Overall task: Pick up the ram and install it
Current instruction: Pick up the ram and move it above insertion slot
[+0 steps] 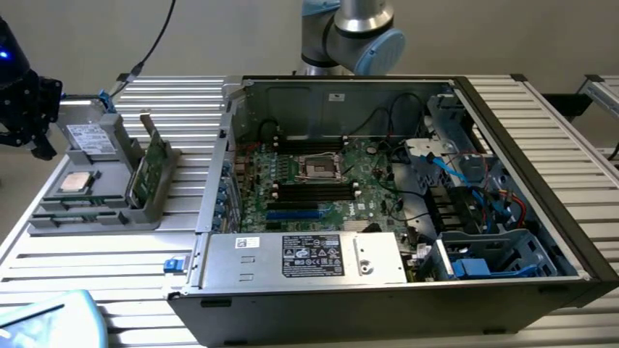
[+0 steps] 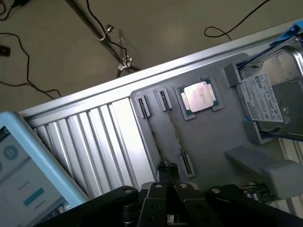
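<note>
Computer case (image 1: 387,308) near thin, green, on-edge ram (image 1: 145,177)

Looking down on the grey parts tray

We see the gripper (image 2: 166,169) with its two fingertips drawn together over the grey holder tray (image 2: 208,137), close to one of its narrow slot clips (image 2: 186,165). The square, silver-topped processor (image 2: 199,96) sits in its recess on the tray. Just beside it, a hard drive (image 2: 272,101) with a white label lies in its bay. The tray rests on a slatted aluminium table (image 2: 94,137), where we also find a tablet (image 2: 23,179) in a light-blue case, its screen lit. Beyond the table edge is bare floor, crossed by black cables (image 2: 19,71) and a metal rod (image 2: 94,28).
</note>
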Controlling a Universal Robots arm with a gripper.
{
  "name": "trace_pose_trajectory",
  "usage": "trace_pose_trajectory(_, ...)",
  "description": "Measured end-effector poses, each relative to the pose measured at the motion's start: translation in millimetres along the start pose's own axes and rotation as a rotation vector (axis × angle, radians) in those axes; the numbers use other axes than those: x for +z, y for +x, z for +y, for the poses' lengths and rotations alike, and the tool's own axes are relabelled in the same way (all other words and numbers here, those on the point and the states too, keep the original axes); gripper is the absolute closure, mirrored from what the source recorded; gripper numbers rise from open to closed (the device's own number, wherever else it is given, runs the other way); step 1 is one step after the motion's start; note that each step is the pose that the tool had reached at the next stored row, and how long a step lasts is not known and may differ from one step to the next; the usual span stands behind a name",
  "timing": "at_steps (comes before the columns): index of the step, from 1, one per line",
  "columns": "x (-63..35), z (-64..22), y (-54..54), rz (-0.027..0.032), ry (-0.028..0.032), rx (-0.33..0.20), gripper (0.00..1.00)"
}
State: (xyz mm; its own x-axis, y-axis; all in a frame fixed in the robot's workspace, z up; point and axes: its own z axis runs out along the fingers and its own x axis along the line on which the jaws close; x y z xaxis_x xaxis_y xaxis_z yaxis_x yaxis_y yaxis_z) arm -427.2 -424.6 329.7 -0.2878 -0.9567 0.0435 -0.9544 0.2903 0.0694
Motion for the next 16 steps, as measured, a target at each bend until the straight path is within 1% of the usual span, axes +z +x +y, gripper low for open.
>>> trace_pose_trajectory(9, 3.9, -0.3, -0.2, 0.0037, 0.0048, -0.164, 0.89)
trace_pose_trajectory(11, 4.2, -0.3, -0.2, 0.0056, 0.0059, -0.2, 0.89)
trace_pose_trajectory(12, 4.3, -0.3, -0.2, 0.0064, 0.0057, -0.213, 0.89)
trace_pose_trajectory(16, 4.3, -0.3, -0.2, 0.0066, 0.0056, -0.214, 0.89)
